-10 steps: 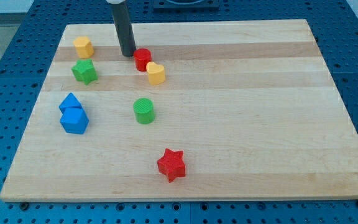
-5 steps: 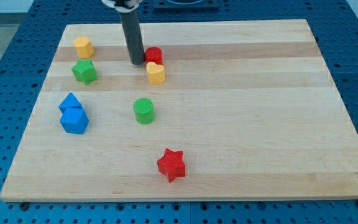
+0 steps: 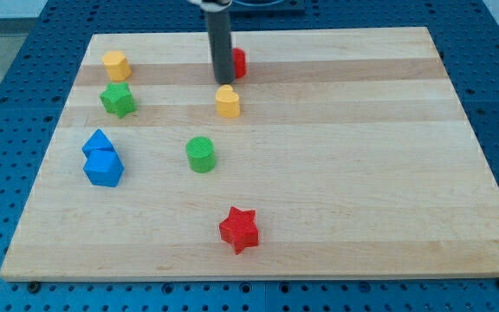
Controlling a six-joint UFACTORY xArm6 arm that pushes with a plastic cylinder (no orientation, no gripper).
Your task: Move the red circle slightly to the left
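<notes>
So here's the setup: my tip (image 3: 223, 82) sits on the tabletop (image 3: 362, 173) near the view's top, just to the view's left of the red circle (image 3: 238, 62); the rod hides the circle's left side, so I can't tell if they're touching or just really close. There's no tool that opens or shuts here, just a plain rod holding nothing, so all it can do is shove.

The red circle is up near the top edge, a bit left of centre; the yellow heart-ish block (image 3: 228, 101) sits just below my tip, close but apart as far as I can see.

My read: the tip is on the wrong side for this job; a leftward nudge needs it on the circle's right, so it probably has to loop round the top or bottom first; going under risks clipping the yellow one.

Everything else is well out of the way: yellow block (image 3: 116, 65) and green star (image 3: 118, 99) at upper left; two blue blocks (image 3: 102, 159) touching each other on the left; green cylinder (image 3: 201, 154) mid-board; red star (image 3: 239, 229) near the bottom.
</notes>
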